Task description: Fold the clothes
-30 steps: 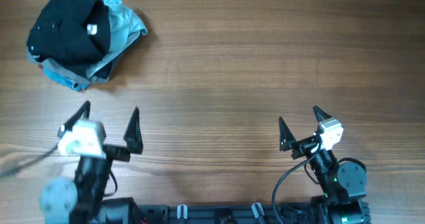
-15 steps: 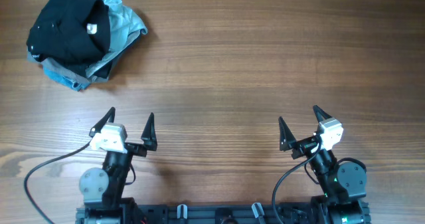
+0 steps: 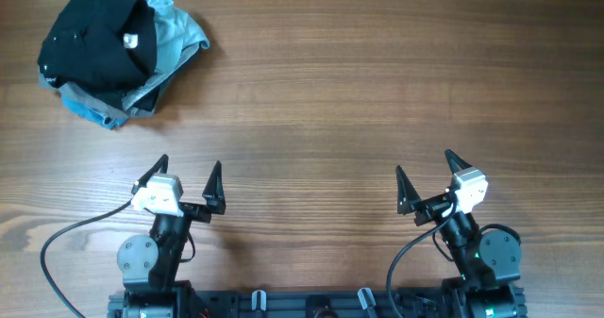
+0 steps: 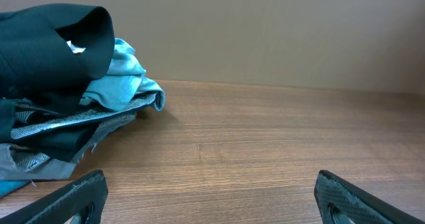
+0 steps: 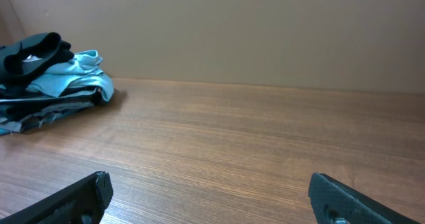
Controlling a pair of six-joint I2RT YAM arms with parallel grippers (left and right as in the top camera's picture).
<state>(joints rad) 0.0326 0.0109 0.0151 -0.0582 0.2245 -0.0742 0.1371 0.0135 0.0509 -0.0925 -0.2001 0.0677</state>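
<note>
**Item 1. Clothes pile** [image 3: 118,54]. An unfolded, crumpled heap at the far left corner of the counter [image 3: 359,92].
- Black garment [image 3: 94,35]: lies on top and covers most of the heap.
- Light blue garment [image 3: 179,35]: sits beneath the black one and shows along the right side.
- White tag [image 3: 130,41]: small, lying on the black cloth.
- Grey-patterned fabric [image 4: 66,121]: a layer under the blue, seen in the left wrist view.
- No part of the pile is touched by either arm.

**Item 2. Left end effector** [image 3: 188,164]. At the near left of the counter, well apart from the pile and on its near side.
- The fingers are spread wide with nothing between them.
- In its own wrist view the two dark fingertips [image 4: 66,201] sit at the lower corners.
- Bare wood lies between the fingertips, and the pile lies ahead to the left.

**Item 3. Right end effector** [image 3: 425,164]. At the near right of the counter, level with the left one and far from the pile.
- The fingers are spread wide and hold nothing.
- In its wrist view the fingertips [image 5: 345,197] frame open wood.
- The pile shows small at the far left edge of that view.

**Item 4. Counter.** A brown wood-grain surface that carries the pile.

**Item 5. Grey cable** [image 3: 75,238]. It curves from near the left gripper's fingers toward the lower left corner.

**Item 6. Wall** [image 4: 265,31]. Plain beige, standing behind the counter's far edge in both wrist views.
</note>
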